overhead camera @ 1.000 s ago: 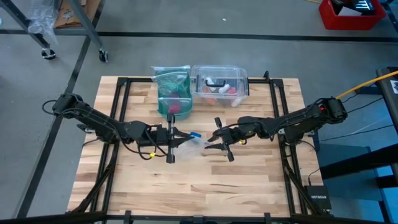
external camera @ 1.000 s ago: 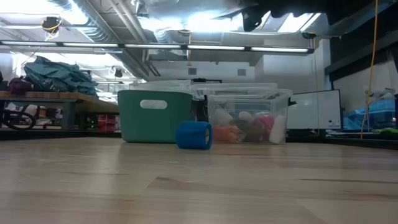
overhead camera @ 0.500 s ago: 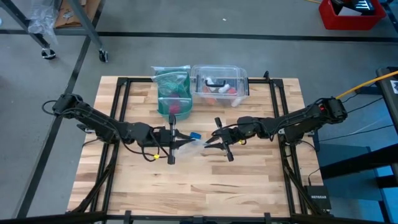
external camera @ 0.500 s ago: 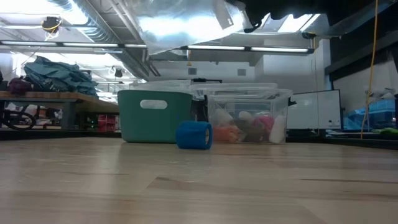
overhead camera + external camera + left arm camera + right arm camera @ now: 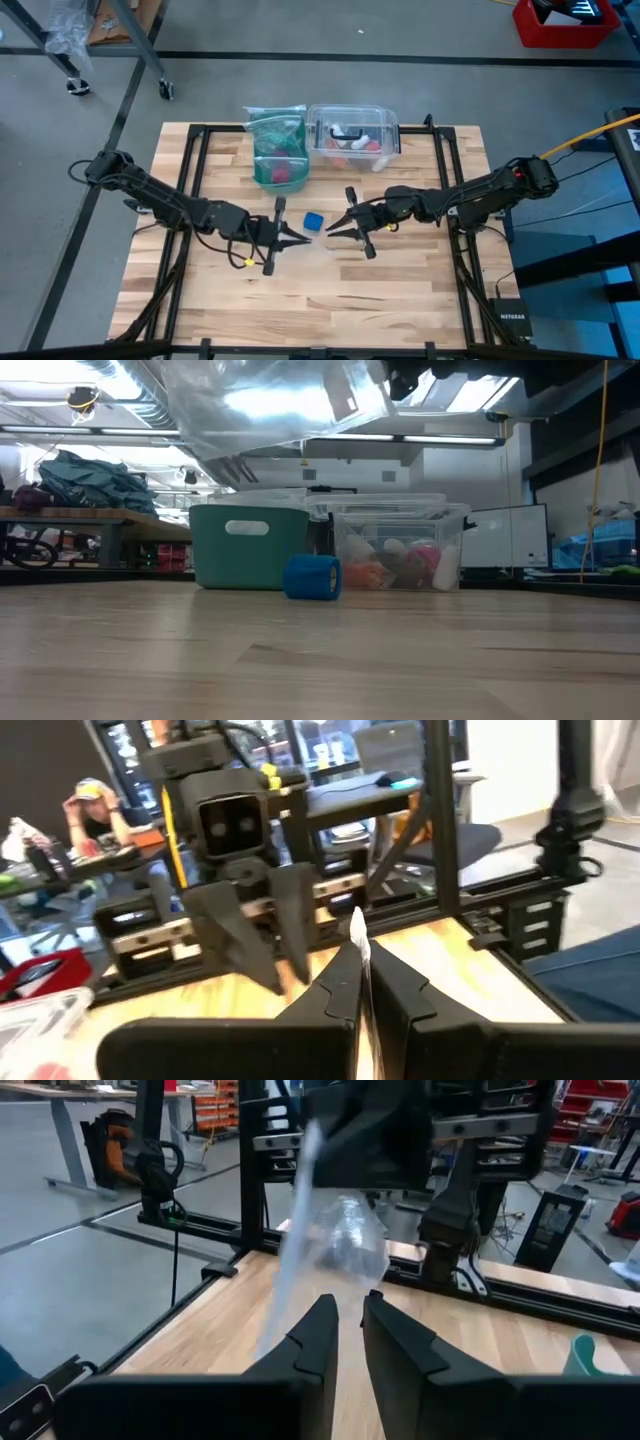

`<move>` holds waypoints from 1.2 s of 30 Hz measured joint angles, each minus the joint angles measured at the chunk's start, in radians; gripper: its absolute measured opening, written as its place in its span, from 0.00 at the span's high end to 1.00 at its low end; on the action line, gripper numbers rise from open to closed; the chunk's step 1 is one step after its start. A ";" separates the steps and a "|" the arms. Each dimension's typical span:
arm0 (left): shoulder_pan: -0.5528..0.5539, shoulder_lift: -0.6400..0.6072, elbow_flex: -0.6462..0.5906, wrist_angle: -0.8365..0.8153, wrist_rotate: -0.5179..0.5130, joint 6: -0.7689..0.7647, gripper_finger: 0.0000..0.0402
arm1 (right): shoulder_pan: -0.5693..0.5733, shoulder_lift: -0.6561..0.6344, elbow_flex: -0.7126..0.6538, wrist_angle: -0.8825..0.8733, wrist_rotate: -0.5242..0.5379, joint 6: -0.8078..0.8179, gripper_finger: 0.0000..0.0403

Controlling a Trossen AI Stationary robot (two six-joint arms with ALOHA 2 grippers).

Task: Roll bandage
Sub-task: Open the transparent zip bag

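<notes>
Bandage (image 5: 314,219) lies free on the desk (image 5: 400,300), twelve o'clock of the clear bag (image 5: 270,400); left gripper (image 5: 300,240) jaws clenched on that bag, right gripper (image 5: 335,230) jaws narrowly apart, grip unclear. Next: grasp the bandage.

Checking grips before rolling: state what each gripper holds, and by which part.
The left gripper pinches the clear plastic zip bag by its edge. Whether the right gripper grips it too cannot be told. The blue bandage roll lies unheld.

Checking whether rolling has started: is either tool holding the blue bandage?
No, the bandage lies alone on the table, apart from both tools in the high view.
</notes>
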 joint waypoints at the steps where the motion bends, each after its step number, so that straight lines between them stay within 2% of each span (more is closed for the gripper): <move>1: -0.003 0.000 0.000 0.003 0.001 0.001 1.00 | 0.000 0.000 0.000 -0.001 0.000 0.000 0.86; 8: 0.010 0.000 0.000 0.028 -0.007 0.038 1.00 | 0.001 0.000 0.000 -0.002 0.002 0.000 0.86; 12: 0.036 0.000 0.000 0.030 -0.009 0.030 1.00 | 0.001 0.000 0.000 -0.010 0.052 -0.003 0.86; 17: 0.055 0.000 0.000 0.049 -0.006 0.027 1.00 | 0.001 0.000 0.000 -0.009 0.063 -0.072 0.86; 36: 0.072 0.004 0.000 0.049 -0.005 0.004 1.00 | 0.001 0.000 0.000 -0.019 -0.010 -0.083 0.86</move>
